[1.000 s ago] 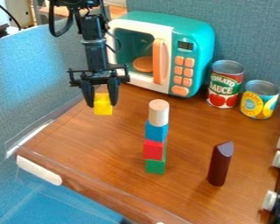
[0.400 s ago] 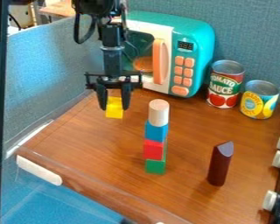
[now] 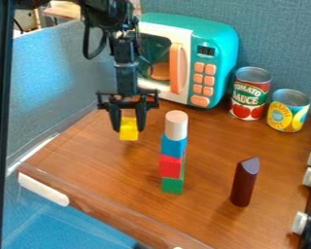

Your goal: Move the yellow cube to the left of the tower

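Tool (image 3: 129, 127), fingers closed against the cube (image 3: 129, 134), holds it above the counter (image 3: 106, 168); if you lower it too near the tower (image 3: 174, 146), contact could topple the blocks.

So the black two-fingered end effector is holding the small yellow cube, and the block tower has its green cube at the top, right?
Not quite: the camera view shows the green cube at the bottom of the block tower, with a pale wooden cylinder on top. The black two-fingered end effector is indeed holding the small yellow cube.
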